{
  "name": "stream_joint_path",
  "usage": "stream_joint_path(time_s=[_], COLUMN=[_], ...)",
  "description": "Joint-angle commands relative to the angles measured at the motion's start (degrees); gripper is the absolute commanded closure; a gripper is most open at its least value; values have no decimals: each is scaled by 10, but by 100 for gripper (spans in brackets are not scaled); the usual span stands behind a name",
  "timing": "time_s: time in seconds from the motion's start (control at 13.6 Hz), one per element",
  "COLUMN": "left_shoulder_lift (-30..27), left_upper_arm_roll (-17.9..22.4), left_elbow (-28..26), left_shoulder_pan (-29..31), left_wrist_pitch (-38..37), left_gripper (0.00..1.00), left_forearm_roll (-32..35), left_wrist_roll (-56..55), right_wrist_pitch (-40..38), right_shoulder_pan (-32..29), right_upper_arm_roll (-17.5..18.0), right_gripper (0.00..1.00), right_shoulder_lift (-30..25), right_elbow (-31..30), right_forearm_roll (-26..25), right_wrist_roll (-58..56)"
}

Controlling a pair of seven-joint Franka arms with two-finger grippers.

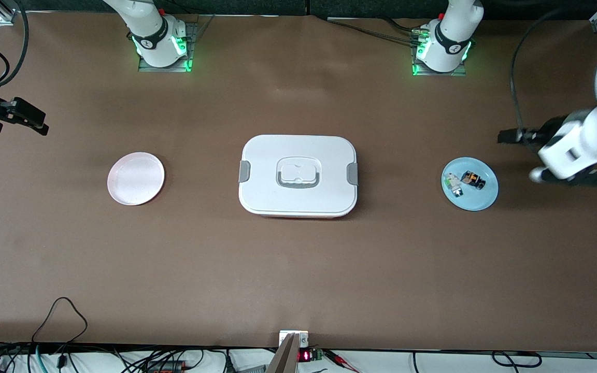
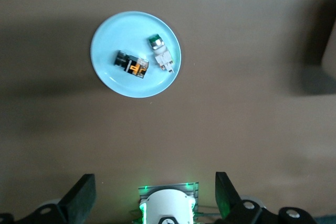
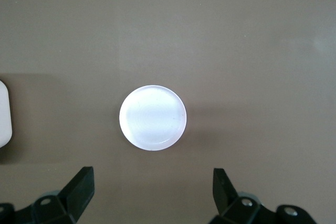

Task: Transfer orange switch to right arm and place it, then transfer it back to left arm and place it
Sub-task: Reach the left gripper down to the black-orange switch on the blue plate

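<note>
Orange switch [image 1: 473,179] sitting on the light blue plate [image 1: 486,199] toward the left arm's end of the surface [image 1: 298,269], right next to a small green-and-white component [image 1: 453,185] on the same plate. Both lying flat, close but apart in the left wrist view: switch [image 2: 131,63], green/white part [image 2: 160,53], plate rim [image 2: 105,72].

White box [image 1: 297,175] mid-surface, lid on, grey clasps at both ends, grey handle recessed on top. Sits between the blue plate and a pink plate [image 1: 136,178] toward the right arm's end. Pink plate w/ nothing on it, also seen from the right wrist cam [image 3: 153,117], a corner of the box [image 3: 4,114] at the edge of that view.

Left gripper [image 2: 152,195] up in the air just off the blue plate's outer side, jaws wide, holding nothing. Right gripper [image 3: 152,192] up over the surface near the pink plate, jaws wide too, nothing between them. Both well clear of the box.
</note>
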Motion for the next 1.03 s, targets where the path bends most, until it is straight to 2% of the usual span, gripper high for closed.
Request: stream_joint_path(time_s=[0.0,0.07,0.37,0.52,0.96], left_shoulder_lift=[60,69,70,68,69], left_upper_arm_roll=[-4,-5,-4,-4,-2], left_elbow=[3,-11,-129,-173,-278], left_shoulder_pan=[1,-1,-1,4,25], left_wrist_pitch=[16,36,171,245,410], left_gripper=[0,0,0,0,0], left_forearm_roll=[14,13,14,33,38], left_wrist_roll=[71,111,213,271,331], right_wrist_pitch=[-6,-6,-6,-6,-6], right_shoulder_pan=[-2,-2,-3,-2,-2], right_upper_arm_roll=[0,0,0,0,0], right_gripper=[0,0,0,0,0], right_shoulder_lift=[-1,-1,0,1,1], right_elbow=[2,2,2,2,2], right_forearm_roll=[6,6,6,6,6], right_wrist_roll=[-3,-6,-8,-8,-8])
